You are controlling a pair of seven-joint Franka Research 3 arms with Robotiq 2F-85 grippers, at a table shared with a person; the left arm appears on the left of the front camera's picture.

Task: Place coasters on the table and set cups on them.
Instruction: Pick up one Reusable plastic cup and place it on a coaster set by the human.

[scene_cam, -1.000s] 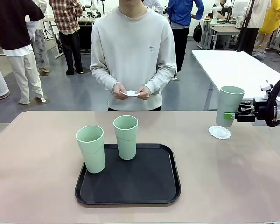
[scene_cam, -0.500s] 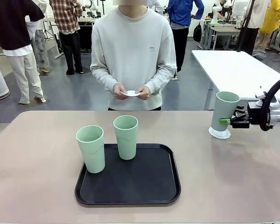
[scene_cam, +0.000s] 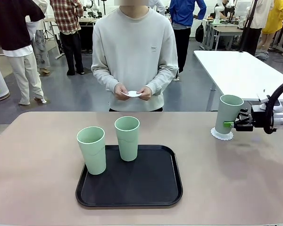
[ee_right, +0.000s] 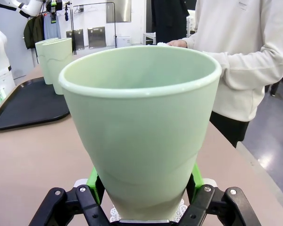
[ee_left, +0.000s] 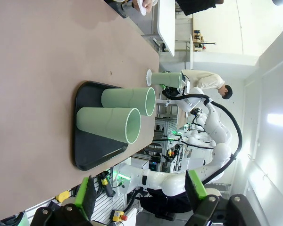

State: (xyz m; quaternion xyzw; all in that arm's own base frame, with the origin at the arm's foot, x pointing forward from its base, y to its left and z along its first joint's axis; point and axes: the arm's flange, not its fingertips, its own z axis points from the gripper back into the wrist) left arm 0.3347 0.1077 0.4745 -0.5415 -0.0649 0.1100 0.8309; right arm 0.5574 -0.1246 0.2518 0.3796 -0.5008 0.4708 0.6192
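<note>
My right gripper (scene_cam: 229,125) is shut on a pale green cup (scene_cam: 228,114), low on its wall. The cup's base is just above a white lacy coaster (scene_cam: 222,136) at the far right of the beige table (scene_cam: 37,179). In the right wrist view that cup (ee_right: 141,127) stands between my green pads (ee_right: 92,181), and the coaster's edge (ee_right: 181,210) peeks out below it. Two more cups (scene_cam: 91,149) (scene_cam: 127,138) stand at the back left of a black tray (scene_cam: 132,190). The person holds another coaster (scene_cam: 132,93) in both hands. My left gripper (ee_left: 141,197) is open and far from the cups (ee_left: 115,123).
A white table (scene_cam: 240,70) stands behind the right end of the beige table. The person stands at the far edge, opposite the tray. Bare tabletop lies to the left of the tray and between the tray and the right cup.
My right gripper has lowered the cup to just above the coaster. The tray cups, the person's hands and the left arm have not moved.
</note>
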